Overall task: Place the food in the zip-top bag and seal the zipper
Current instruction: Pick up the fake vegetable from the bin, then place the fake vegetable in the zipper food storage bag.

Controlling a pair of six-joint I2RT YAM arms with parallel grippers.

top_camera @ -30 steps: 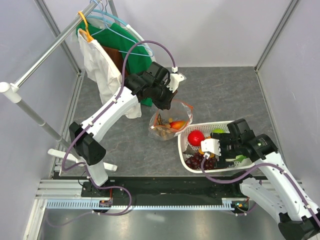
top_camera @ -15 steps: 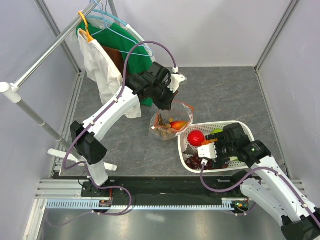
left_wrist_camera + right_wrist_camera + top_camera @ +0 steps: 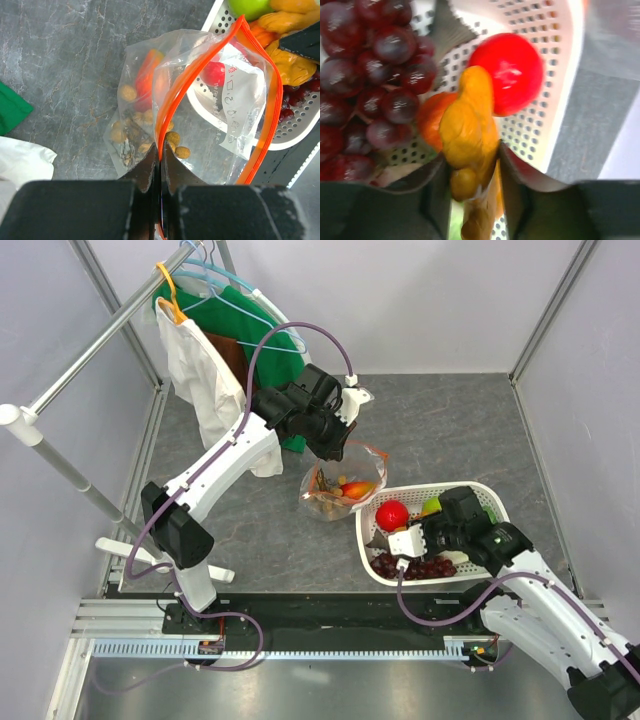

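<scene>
The clear zip-top bag [image 3: 340,480] stands beside the white basket [image 3: 470,490]. Its orange-red zipper [image 3: 200,65] gapes wide, and my left gripper [image 3: 161,155] is shut on the near end of that strip. Brown nuts [image 3: 175,140] and a red-yellow mango [image 3: 147,75] lie inside the bag. In the basket are a red apple [image 3: 512,70], dark grapes [image 3: 365,75] and a green apple [image 3: 433,506]. My right gripper [image 3: 472,165] reaches down into the basket, its fingers pressed on both sides of an orange-yellow food piece [image 3: 467,120].
A clothes rail [image 3: 100,340] with hangers, a white shirt [image 3: 200,370] and a green cloth [image 3: 290,435] fills the back left. Frame posts and grey walls close in the table. The basket rim [image 3: 560,75] rises to the left of my right fingers.
My right gripper has slid left and down into the basket and closed from wide open onto the orange piece. The left arm and the bag have stayed put.
</scene>
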